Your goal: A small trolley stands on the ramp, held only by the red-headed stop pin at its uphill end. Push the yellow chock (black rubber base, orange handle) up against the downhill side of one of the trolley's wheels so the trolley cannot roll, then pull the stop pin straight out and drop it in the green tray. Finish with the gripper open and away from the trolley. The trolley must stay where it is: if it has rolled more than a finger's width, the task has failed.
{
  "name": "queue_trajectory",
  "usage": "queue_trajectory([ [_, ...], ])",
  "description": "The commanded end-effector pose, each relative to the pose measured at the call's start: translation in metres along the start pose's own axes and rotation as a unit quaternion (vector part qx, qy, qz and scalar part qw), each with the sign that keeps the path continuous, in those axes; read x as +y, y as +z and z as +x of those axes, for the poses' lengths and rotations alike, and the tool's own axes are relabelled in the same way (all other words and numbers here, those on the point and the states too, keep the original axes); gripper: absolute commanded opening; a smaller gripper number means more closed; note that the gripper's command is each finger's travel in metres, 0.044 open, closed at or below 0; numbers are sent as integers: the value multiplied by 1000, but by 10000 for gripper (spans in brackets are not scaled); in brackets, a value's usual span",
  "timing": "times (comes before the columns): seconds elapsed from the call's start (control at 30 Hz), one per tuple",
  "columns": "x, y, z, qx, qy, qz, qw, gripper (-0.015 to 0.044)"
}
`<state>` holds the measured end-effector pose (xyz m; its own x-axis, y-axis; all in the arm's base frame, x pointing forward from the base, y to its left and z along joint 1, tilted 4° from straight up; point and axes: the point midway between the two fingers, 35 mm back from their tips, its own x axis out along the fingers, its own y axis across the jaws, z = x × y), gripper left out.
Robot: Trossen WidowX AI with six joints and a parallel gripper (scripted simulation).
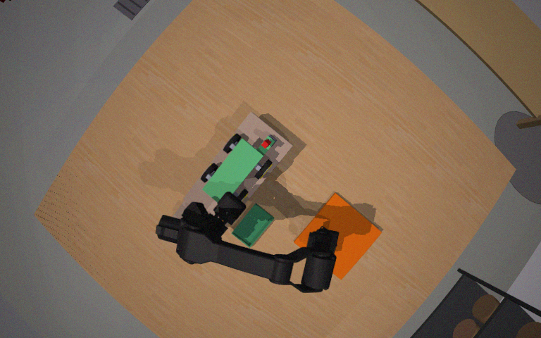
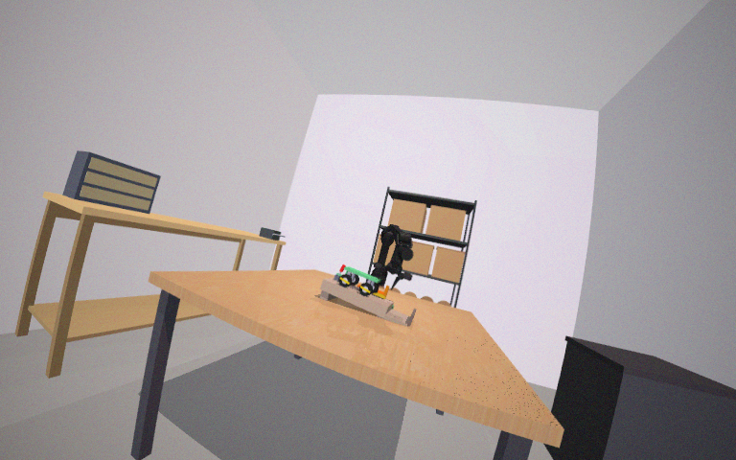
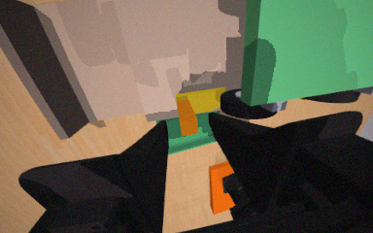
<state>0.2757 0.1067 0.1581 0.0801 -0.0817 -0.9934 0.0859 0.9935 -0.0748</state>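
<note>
The green trolley [image 1: 235, 165] [image 2: 360, 273] [image 3: 316, 53] stands on the ramp [image 1: 251, 121] [image 2: 353, 298] [image 3: 165, 24]. The red-headed stop pin [image 1: 265, 144] [image 2: 342, 267] stands at its uphill end. The yellow chock [image 2: 381, 294] [image 3: 209, 100] lies at the ramp's side edge, on the downhill side of a lower wheel [image 2: 367, 288] [image 3: 238, 108]. It appears to meet the wheel in the wrist view; its black base cannot be made out. My gripper [image 3: 187, 120] is open, with its fingertips on either side of the orange handle [image 3: 187, 117] and apart from it. The arm hides the chock in the top view.
The empty green tray [image 1: 251, 229] [image 3: 191, 145] stands beside the ramp's lower half, close under the arm. An upright end board [image 2: 412, 316] [image 3: 41, 68] closes the ramp's foot. An orange square [image 1: 343, 265] [image 3: 219, 194] lies under the arm's base.
</note>
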Motion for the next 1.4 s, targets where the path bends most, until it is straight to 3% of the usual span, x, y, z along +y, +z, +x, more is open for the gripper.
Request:
queue_trajectory([
  [0.0,0,-1,-13,-1,-2,1,1000,190],
  [0.23,0,-1,-36,-1,-2,1,1000,190],
  [0.37,0,0,-28,-3,1,0,1000,295],
  [0.5,-3,21,-45,-67,24,36,997,190],
  [0.7,-29,42,-57,-106,20,-10,994,190],
  [1.37,-120,53,-58,-49,-72,-363,928,190],
])
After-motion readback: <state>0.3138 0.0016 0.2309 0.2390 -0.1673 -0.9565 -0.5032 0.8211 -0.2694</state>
